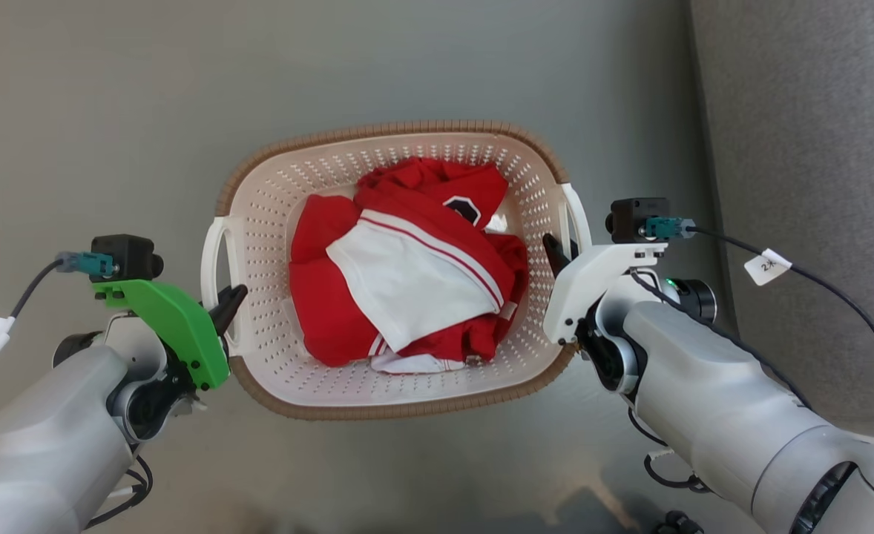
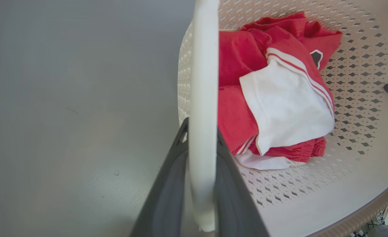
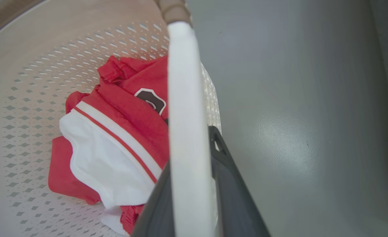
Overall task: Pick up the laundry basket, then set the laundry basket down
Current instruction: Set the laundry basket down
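Note:
The laundry basket [image 1: 407, 130] is cream with perforated walls and a brown woven-look rim, and sits mid-frame in the head view. It holds red and white clothes [image 1: 407, 274]. My left gripper [image 1: 227, 302] is shut on the white left handle [image 1: 211, 256]. In the left wrist view that handle [image 2: 203, 82] runs between the two dark fingers of the left gripper [image 2: 201, 130]. My right gripper [image 1: 557, 254] is shut on the white right handle [image 1: 578, 211]. The right wrist view shows the same handle [image 3: 184, 92] inside the right gripper [image 3: 190, 148]. I cannot tell whether the basket touches the floor.
Smooth grey floor [image 1: 110, 111] surrounds the basket. A grey fabric-covered surface [image 1: 815, 163] runs along the right side, close to my right arm. A black cable with a white tag [image 1: 767, 265] hangs from the right wrist camera.

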